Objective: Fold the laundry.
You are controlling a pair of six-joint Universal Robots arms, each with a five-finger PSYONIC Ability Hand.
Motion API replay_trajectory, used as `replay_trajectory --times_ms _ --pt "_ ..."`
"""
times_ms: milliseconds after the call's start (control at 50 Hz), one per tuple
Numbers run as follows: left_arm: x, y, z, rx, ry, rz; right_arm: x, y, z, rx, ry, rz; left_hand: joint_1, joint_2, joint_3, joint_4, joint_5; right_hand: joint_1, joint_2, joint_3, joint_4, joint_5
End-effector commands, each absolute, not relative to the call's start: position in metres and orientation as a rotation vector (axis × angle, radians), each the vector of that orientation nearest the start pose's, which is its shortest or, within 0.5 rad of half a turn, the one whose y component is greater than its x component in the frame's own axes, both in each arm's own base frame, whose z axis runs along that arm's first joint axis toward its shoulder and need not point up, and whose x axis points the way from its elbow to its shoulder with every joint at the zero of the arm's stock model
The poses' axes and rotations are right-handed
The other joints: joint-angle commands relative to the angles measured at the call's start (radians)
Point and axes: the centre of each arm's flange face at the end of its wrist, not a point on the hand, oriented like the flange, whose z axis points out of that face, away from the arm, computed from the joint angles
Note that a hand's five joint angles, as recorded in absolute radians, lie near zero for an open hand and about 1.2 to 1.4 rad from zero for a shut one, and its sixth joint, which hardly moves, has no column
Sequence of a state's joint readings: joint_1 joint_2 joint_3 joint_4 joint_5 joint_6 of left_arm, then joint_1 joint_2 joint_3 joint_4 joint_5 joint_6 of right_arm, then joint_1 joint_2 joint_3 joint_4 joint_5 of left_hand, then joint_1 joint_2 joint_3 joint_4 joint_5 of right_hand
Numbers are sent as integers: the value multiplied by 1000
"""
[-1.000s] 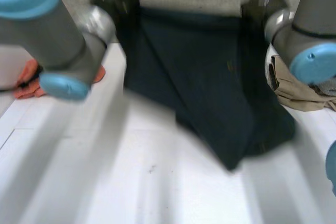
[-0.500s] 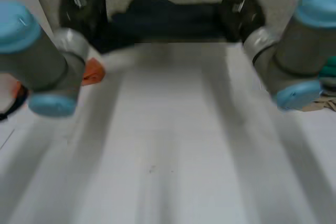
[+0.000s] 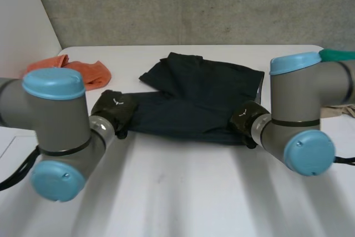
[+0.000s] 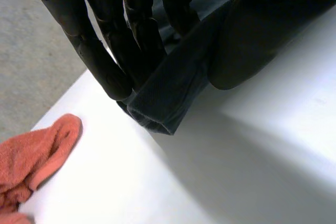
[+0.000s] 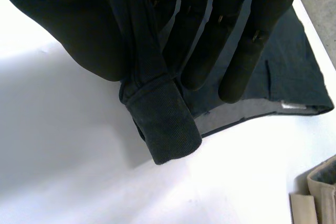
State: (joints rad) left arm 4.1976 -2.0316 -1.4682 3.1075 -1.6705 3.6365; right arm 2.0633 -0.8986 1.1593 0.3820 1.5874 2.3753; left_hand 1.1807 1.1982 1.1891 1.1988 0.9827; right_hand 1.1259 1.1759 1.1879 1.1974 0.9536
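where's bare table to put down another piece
The widest bare patch is the table nearer than the dark garment, between the two arms. A narrower strip lies beyond the garment. Crowded: orange cloth far left, beige cloth at right, and the garment's near corners, pinched by the left robot hand and right robot hand.

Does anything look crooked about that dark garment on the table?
Yes: the dark garment lies lopsided. Its far left part bunches into a skewed flap, while the near edge runs straight between left hand and right hand.
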Motion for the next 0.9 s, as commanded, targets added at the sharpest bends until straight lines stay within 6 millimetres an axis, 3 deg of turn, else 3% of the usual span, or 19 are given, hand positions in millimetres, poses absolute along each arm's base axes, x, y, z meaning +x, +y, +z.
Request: replay_trajectory --times_ms 20,100,120,200,260,320,360,440,460,520,540,680,840,900 --pt "-267 -207 189 1369 2303 -1423 275 -234 188 -1800 2414 -1257 216 198 207 197 239 270 220 208 199 268" --pt "-257 -166 193 1543 2326 -1196 256 -198 197 -1924 2422 -948 216 198 207 197 239 270 220 208 199 268" --pt "-252 -150 197 1601 2337 -1119 248 -183 198 -1974 2407 -797 216 198 207 197 239 270 220 208 199 268" --pt "-247 -118 208 1748 2369 -1026 233 -162 201 -2065 2337 -585 216 198 207 197 239 270 220 208 199 268" --pt "-247 -110 215 1808 2374 -1024 232 -161 201 -2077 2304 -626 216 198 207 197 239 270 220 208 199 268" --pt "-251 -117 219 1819 2322 -1066 233 -172 201 -2022 2332 -741 216 198 207 197 239 270 220 208 199 268" --pt "-254 -127 219 1811 2284 -1092 233 -181 201 -1977 2363 -814 216 198 207 197 239 270 220 208 199 268" --pt "-272 -169 220 1723 2149 -1283 233 -208 204 -1818 2445 -1035 216 198 207 197 239 270 220 208 199 268" --pt "-283 -189 223 1677 2082 -1409 233 -220 205 -1743 2480 -1138 216 198 207 197 239 270 220 208 199 268" --pt "-301 -219 228 1584 1975 -1626 232 -238 204 -1628 2526 -1306 216 198 207 197 239 270 220 208 199 268" --pt "-314 -236 231 1532 1902 -1758 230 -252 203 -1552 2554 -1432 216 198 207 197 239 270 220 208 199 268" --pt "-370 -306 229 1339 1608 -2175 234 -297 195 -1348 2509 -1879 216 198 207 197 239 270 220 208 199 268" --pt "-395 -354 191 1211 1612 -2201 246 -344 167 -1264 2374 -2146 216 198 207 197 239 270 220 208 199 268" --pt "-400 -362 180 1189 1621 -2205 249 -356 159 -1258 2352 -2199 216 198 207 197 239 270 220 208 199 268"
